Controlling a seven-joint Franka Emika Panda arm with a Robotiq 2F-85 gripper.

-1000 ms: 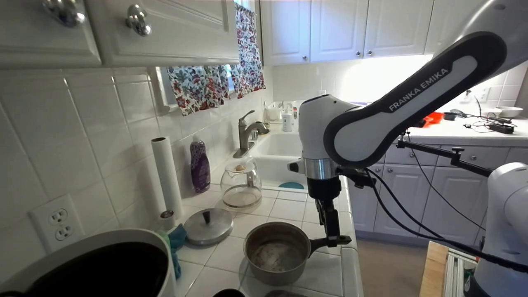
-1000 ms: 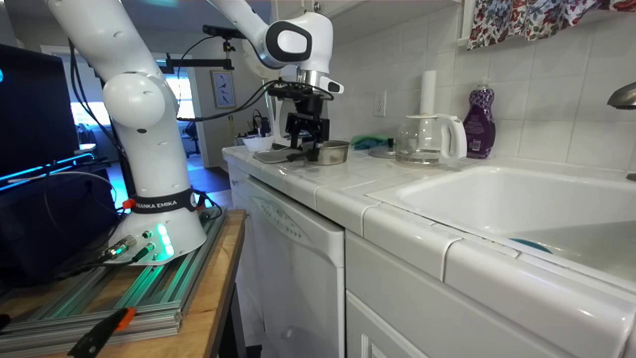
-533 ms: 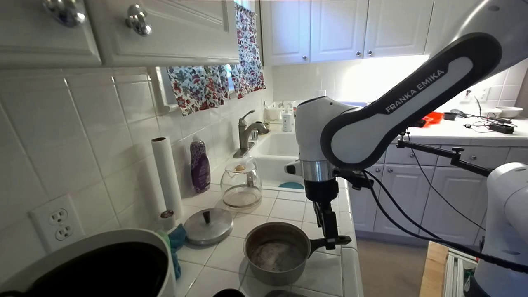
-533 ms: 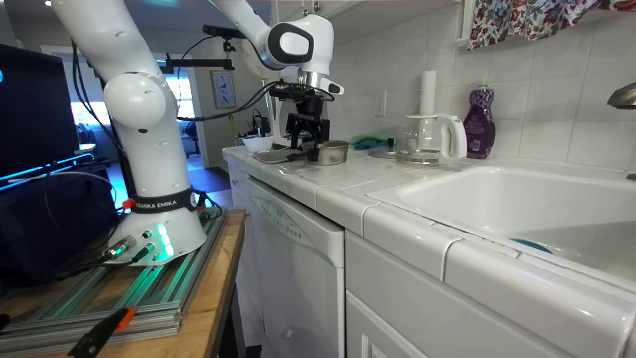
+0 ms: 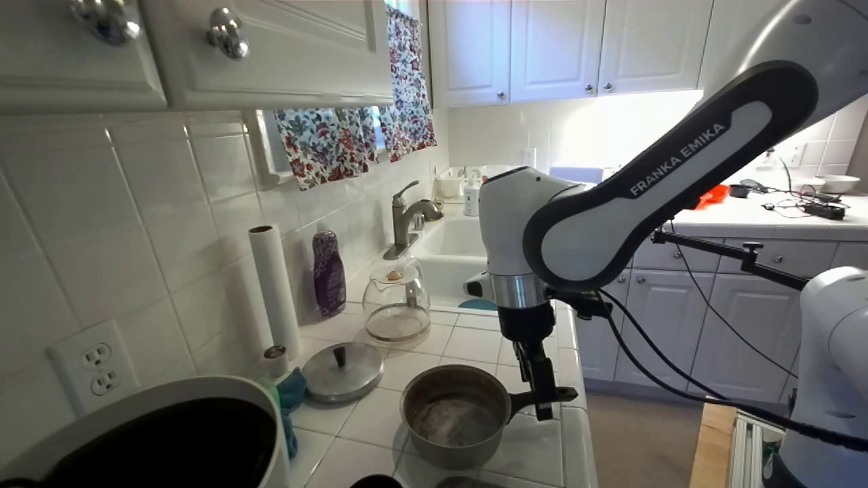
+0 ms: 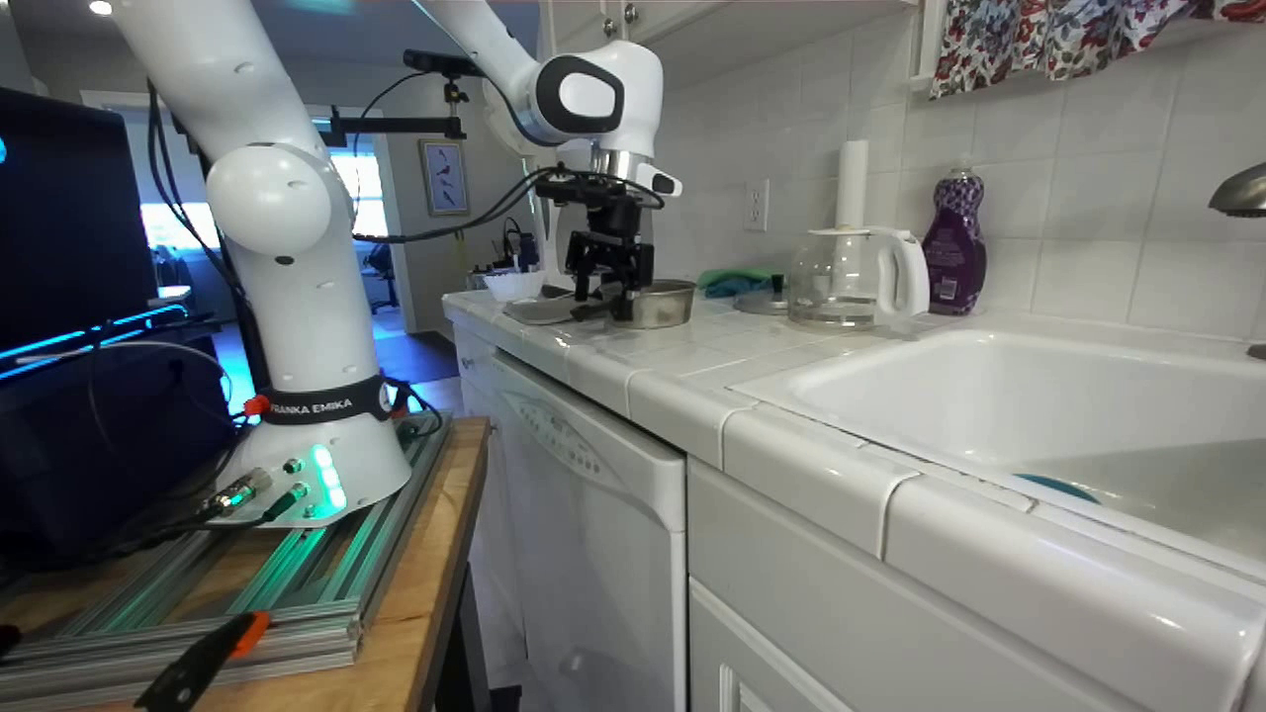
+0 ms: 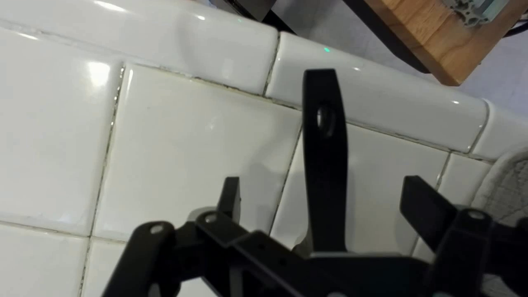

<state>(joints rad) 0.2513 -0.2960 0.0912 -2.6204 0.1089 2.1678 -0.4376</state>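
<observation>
Where the gripper gapes, the handle lies between.

Purple bottle near glass carafe

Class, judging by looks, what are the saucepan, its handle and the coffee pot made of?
Saucepan: likely metal, grey with a faint sheen.
Handle: matte black, probably plastic, smooth around its hole.
Coffee pot: glossy body, likely clear glass, since tiles show through.
</observation>
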